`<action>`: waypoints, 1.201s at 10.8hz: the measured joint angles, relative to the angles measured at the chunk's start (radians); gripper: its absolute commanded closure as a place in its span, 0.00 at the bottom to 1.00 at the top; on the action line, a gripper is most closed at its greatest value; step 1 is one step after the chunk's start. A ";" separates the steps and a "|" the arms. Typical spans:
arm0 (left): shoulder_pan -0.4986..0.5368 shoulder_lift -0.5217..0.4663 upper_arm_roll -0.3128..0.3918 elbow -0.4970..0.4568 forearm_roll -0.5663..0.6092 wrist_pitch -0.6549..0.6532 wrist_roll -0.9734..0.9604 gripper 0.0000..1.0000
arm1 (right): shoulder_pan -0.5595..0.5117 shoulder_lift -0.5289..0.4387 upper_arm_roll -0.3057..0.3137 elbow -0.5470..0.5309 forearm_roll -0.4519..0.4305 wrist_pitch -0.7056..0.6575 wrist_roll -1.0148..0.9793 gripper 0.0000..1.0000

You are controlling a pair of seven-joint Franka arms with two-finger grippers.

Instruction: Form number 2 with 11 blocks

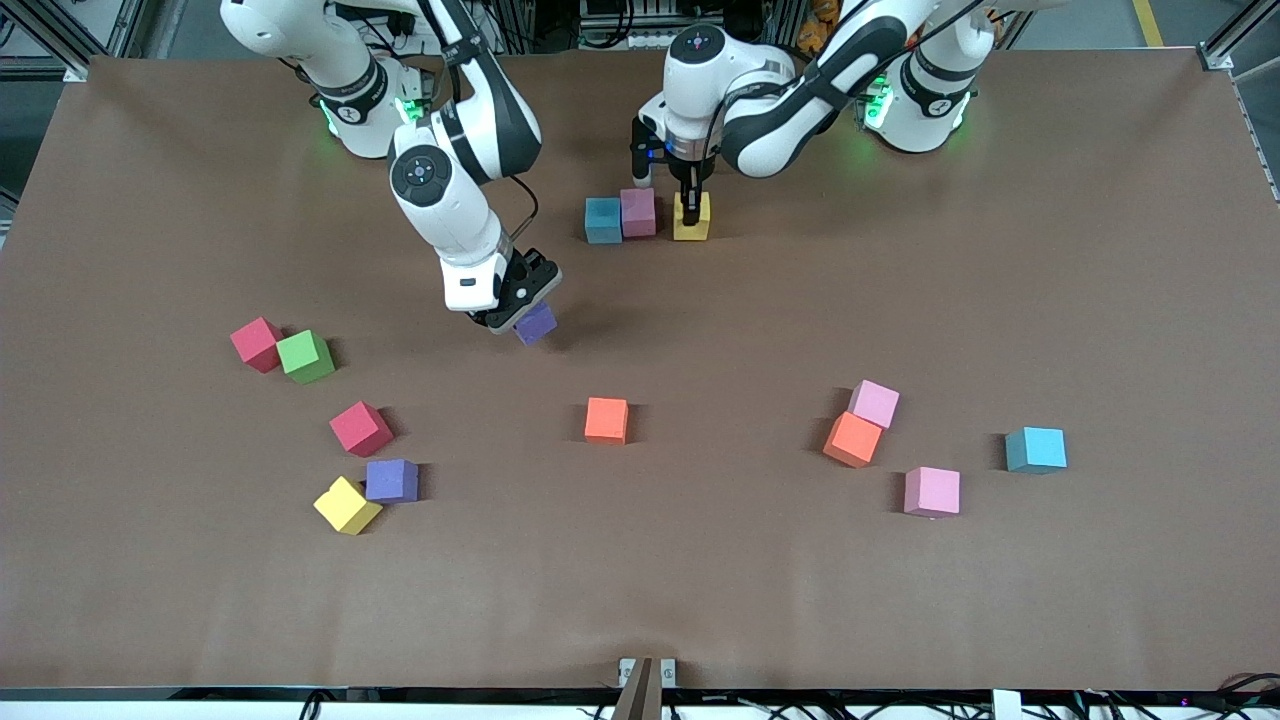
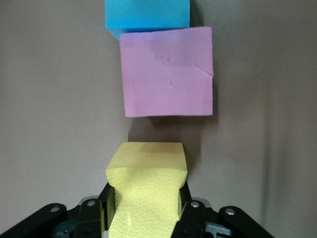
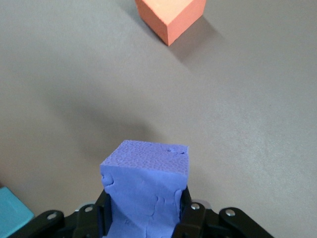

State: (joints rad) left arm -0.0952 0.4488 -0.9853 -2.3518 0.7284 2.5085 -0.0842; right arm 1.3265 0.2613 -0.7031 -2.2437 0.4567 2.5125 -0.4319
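Left gripper (image 1: 691, 213) is pinched tight on a yellow block (image 2: 147, 186), sitting low at the table with a small gap to the pink block (image 2: 168, 72) — the blue block (image 2: 147, 14) touches that one, so all three line up in one row near the bases, square to each other. Right gripper (image 1: 522, 318) squeezes a purple block (image 3: 146, 191), tilted, up over bare table between that row and the orange block (image 3: 170, 16). A cube has no long axis; the left arm looks nearer placing.
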 measured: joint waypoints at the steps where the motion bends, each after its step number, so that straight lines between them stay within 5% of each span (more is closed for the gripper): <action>1: 0.000 0.010 0.002 0.010 0.001 0.000 0.000 0.69 | 0.000 -0.001 0.000 0.007 0.001 -0.004 0.037 0.64; 13: -0.058 0.048 0.032 0.046 0.001 0.000 0.000 0.68 | 0.002 -0.043 0.019 0.023 0.005 -0.056 0.413 0.64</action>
State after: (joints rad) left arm -0.1536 0.4964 -0.9534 -2.3054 0.7293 2.5082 -0.0842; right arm 1.3289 0.2182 -0.6837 -2.2204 0.4612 2.4561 -0.0189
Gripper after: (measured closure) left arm 0.485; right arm 0.467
